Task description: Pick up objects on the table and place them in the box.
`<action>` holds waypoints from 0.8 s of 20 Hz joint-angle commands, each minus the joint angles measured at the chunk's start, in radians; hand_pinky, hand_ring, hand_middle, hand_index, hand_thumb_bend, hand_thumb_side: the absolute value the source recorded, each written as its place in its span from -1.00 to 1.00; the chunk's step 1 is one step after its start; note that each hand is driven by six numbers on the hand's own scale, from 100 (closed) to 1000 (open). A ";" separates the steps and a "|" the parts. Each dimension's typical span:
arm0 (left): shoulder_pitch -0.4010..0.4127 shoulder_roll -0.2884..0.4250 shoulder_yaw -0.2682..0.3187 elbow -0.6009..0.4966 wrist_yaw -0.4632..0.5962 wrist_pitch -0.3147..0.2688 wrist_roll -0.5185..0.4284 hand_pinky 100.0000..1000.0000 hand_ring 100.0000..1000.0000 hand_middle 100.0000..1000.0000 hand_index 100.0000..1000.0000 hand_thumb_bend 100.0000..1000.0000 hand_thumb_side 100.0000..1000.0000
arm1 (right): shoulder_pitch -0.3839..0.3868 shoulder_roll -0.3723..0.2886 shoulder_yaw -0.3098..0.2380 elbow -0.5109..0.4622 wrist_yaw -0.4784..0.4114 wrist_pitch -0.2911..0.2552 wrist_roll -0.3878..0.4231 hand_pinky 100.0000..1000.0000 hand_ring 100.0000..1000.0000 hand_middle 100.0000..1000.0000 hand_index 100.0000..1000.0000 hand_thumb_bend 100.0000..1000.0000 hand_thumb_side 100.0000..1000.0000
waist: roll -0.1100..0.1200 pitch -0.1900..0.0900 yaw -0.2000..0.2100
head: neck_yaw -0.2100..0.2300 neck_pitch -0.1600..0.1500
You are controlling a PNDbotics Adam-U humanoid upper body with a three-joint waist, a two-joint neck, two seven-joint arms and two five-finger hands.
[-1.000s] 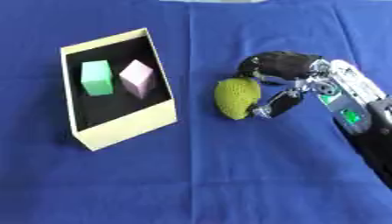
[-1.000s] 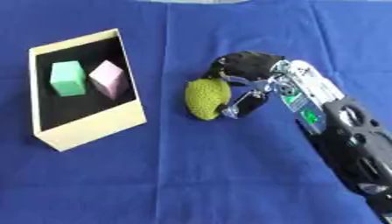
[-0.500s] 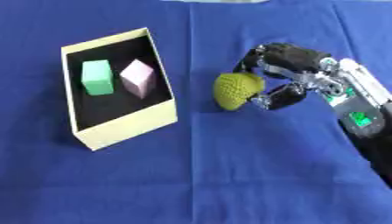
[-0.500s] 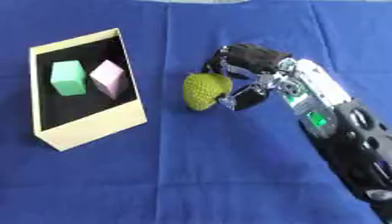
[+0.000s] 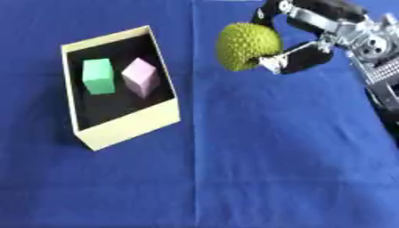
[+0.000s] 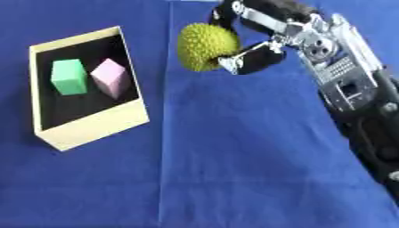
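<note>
A robot's right hand (image 6: 269,42) reaches in from the upper right, its fingers and thumb curled around a bumpy yellow-green ball (image 6: 205,46). The ball is held up near the top of the view, above a blue cloth-covered table (image 5: 257,156), to the right of a box (image 5: 128,124). The box is cream-coloured with a black inside and sits on the left part of the table. A green cube (image 5: 99,76) and a pink cube (image 5: 140,77) lie side by side within it. The left hand does not appear.
</note>
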 commanded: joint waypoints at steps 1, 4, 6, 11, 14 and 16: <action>-0.006 0.013 0.001 -0.017 0.004 0.002 0.001 0.35 0.63 0.47 0.60 -0.78 0.19 | -0.073 -0.047 -0.006 0.000 -0.073 -0.008 0.041 0.28 -0.05 -0.82 -0.32 -1.00 -1.00 | 0.000 -0.030 0.001 | 0.000 0.008; -0.008 0.013 -0.002 -0.017 0.005 0.002 -0.001 0.35 0.62 0.47 0.60 -0.78 0.18 | -0.165 -0.029 0.027 0.047 -0.098 -0.032 0.090 0.30 -0.04 -0.80 -0.30 -1.00 -1.00 | -0.002 -0.034 0.002 | -0.008 0.012; -0.013 0.011 -0.005 -0.017 0.008 0.000 -0.003 0.35 0.62 0.47 0.60 -0.77 0.17 | -0.228 0.013 0.048 0.087 -0.101 -0.055 0.112 0.31 -0.04 -0.80 -0.30 -1.00 -1.00 | -0.001 -0.036 0.005 | -0.018 0.014; -0.037 0.004 -0.017 -0.017 0.016 -0.011 -0.012 0.36 0.62 0.46 0.60 -0.76 0.14 | -0.360 0.193 0.091 0.216 -0.002 -0.116 0.124 0.32 -0.04 -0.79 -0.28 -1.00 -1.00 | 0.006 -0.038 0.016 | -0.049 0.019; -0.049 0.000 -0.022 -0.017 0.020 -0.017 -0.017 0.36 0.61 0.46 0.60 -0.75 0.13 | -0.406 0.302 0.103 0.302 0.091 -0.148 0.103 0.32 -0.04 -0.78 -0.27 -1.00 -1.00 | 0.009 -0.039 0.025 | -0.068 0.022; -0.054 -0.002 -0.026 -0.017 0.023 -0.021 -0.020 0.36 0.61 0.46 0.60 -0.75 0.13 | -0.421 0.361 0.108 0.358 0.156 -0.171 0.087 0.32 -0.04 -0.78 -0.27 -1.00 -1.00 | 0.009 -0.039 0.029 | -0.078 0.024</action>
